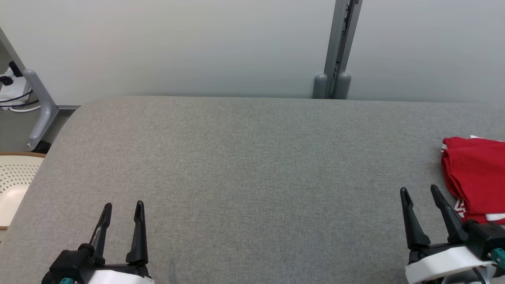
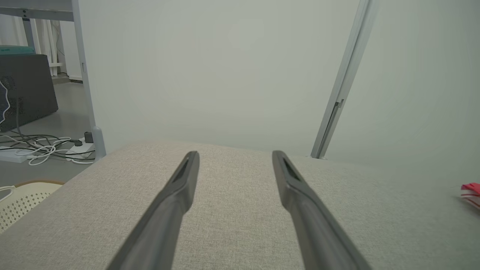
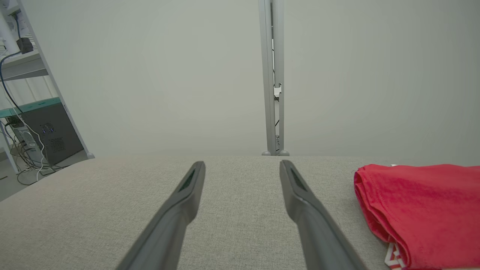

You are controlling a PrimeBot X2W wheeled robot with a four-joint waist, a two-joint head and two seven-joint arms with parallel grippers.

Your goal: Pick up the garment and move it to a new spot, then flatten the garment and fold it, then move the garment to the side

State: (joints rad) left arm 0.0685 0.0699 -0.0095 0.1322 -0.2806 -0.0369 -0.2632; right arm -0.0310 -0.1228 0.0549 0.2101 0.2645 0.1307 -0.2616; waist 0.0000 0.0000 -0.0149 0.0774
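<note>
Right claw point(image 1: 418, 189) spread, garment point(image 1: 475, 173) beside, basket point(image 1: 15, 177) far left

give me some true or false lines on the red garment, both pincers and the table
1. The red garment lies at the right side of the grey table. True.
2. The right pincer is shut on the garment. False: its jaws stand open and empty, beside the garment.
3. The left pincer is open and holds nothing. True.
4. The garment is spread flat across the table's middle. False: it lies folded in layers at the right side.
5. A cream perforated basket sits off the table's left edge. True.
</note>
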